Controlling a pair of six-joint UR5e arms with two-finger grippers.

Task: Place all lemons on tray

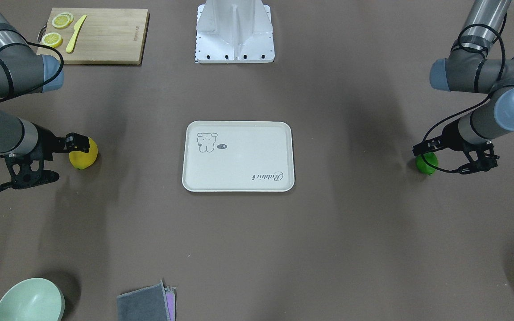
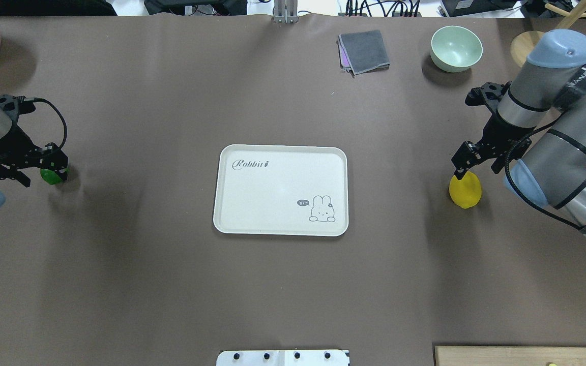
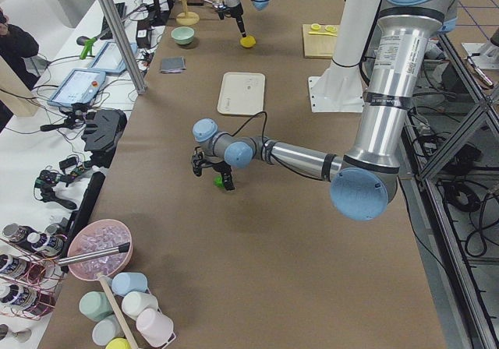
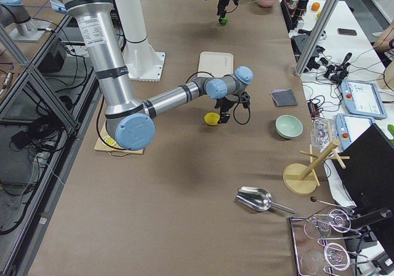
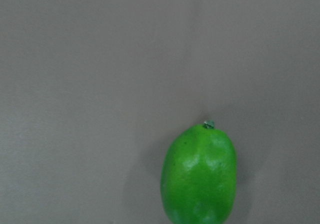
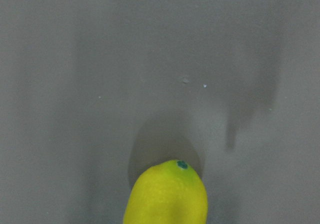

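Your tray [image 2: 272,188], printed "Rabbit" and "hi", lies mid-table with bare brown tabletop [image 2: 171,284] off every edge. You have two lemons, both on the tabletop well apart from the tray: the yellow lemon [image 2: 466,192] at the right gripper [image 2: 459,171], the green lemon [image 2: 50,177] at the left gripper [image 2: 55,163]. Both claws are apart.

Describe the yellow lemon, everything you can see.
The yellow lemon is a whole, bright-yellow oval fruit with faintly pebbled skin and a small dark-green stem spot at one tapered end. It lies on its side on the brown table, on the robot's right, well apart from the tray. The right gripper hangs close over one end; contact cannot be confirmed.
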